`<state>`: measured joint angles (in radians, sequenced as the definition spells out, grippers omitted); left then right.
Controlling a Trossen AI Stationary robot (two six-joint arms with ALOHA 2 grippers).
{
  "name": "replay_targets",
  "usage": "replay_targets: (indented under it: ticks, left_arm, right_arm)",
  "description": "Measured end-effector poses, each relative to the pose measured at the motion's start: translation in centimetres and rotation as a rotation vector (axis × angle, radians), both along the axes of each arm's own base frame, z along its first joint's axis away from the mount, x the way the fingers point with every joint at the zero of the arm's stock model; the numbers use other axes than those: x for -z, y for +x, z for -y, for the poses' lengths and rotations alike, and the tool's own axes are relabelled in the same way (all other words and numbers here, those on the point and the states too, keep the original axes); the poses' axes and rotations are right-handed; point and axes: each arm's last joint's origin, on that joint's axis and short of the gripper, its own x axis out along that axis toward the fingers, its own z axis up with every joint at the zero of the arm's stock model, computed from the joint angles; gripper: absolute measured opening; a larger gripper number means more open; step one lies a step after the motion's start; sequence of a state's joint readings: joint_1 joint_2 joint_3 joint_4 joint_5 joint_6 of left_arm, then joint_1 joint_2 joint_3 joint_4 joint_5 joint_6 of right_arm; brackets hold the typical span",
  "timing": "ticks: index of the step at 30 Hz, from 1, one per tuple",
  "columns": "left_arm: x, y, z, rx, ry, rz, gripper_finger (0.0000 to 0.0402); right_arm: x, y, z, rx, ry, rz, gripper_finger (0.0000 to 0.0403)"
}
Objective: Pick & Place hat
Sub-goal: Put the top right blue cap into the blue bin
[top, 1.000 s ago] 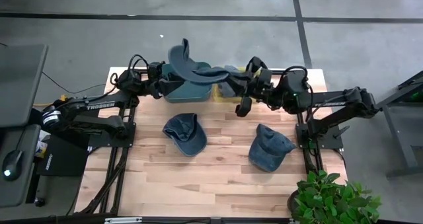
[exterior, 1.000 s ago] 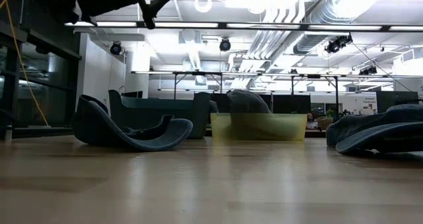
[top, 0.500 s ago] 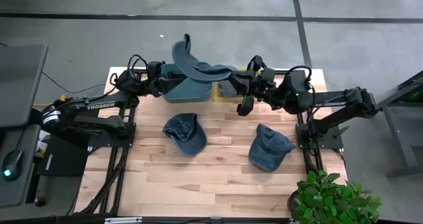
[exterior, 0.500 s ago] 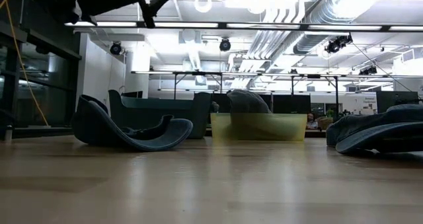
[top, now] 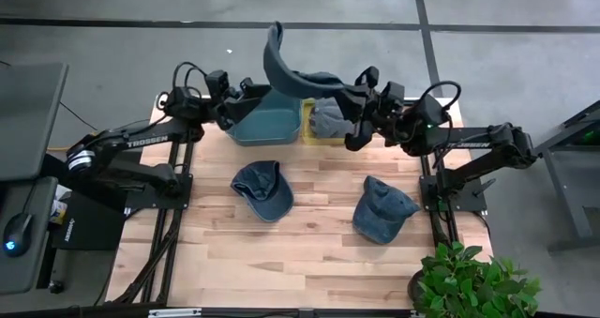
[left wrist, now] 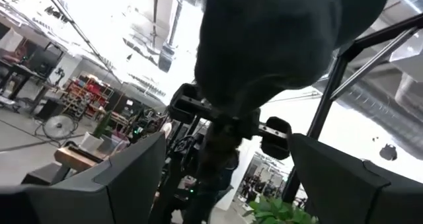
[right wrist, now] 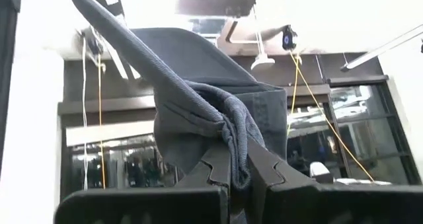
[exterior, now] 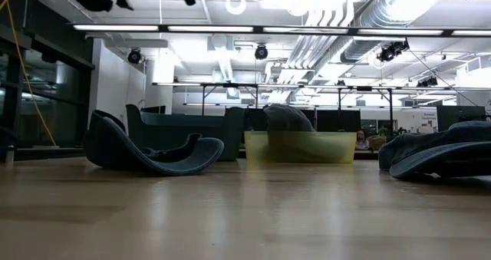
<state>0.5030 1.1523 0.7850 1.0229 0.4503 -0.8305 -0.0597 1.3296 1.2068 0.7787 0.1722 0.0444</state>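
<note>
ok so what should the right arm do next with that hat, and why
Probably carry the hat a little toward the teal bin and lower it before opening. The right fingers are shut on its fabric and it hangs high, roughly over the bins' shared edge; the yellow bin already holds another hat. The left gripper waits open by the teal bin.

The tabletop (top: 309, 243) is pale butcher-block wood with a slight sheen. All the hats are soft, matt blue denim: the held hat (top: 291, 69), the left hat (top: 263, 189) and the right hat (top: 382, 208). The teal bin (top: 267, 123) looks like smooth plastic, the yellow bin (exterior: 303, 146) see-through plastic. The right claw (right wrist: 239, 178) has matt black fingers pinching wrinkled cloth.
</note>
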Motion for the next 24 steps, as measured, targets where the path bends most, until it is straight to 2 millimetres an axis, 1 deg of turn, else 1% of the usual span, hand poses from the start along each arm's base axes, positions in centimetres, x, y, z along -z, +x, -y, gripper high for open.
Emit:
replay_targets:
  ticks: [7, 10, 14, 17, 22, 24]
  left_arm:
    - [-1.5, 2.7, -0.9, 0.036, 0.053, 0.010, 0.0321]
    - [-2.6, 3.7, -1.0, 0.070, 0.084, 0.032, 0.0321]
    - [-3.2, 5.6, -1.1, 0.093, 0.105, 0.029, 0.0321]
    - [-4.3, 6.1, -1.2, 0.094, 0.134, 0.067, 0.0321]
    - [-4.7, 7.2, -1.7, 0.091, 0.127, 0.065, 0.0321]
    - [-5.2, 7.3, -1.7, 0.081, 0.146, 0.092, 0.0321]
  right_arm:
    - [-0.2, -0.2, 0.0, 0.004, 0.003, 0.030, 0.0004]
    - [-0.2, -0.2, 0.2, 0.008, 0.003, 0.033, 0.0004]
    - [-0.2, -0.2, 0.2, 0.008, 0.003, 0.033, 0.0004]
    - [-0.2, -0.2, 0.2, 0.004, 0.004, 0.034, 0.0004]
    - [-0.2, -0.2, 0.2, 0.002, 0.004, 0.030, 0.0004]
    - [-0.2, -0.2, 0.2, 0.002, 0.005, 0.029, 0.0004]
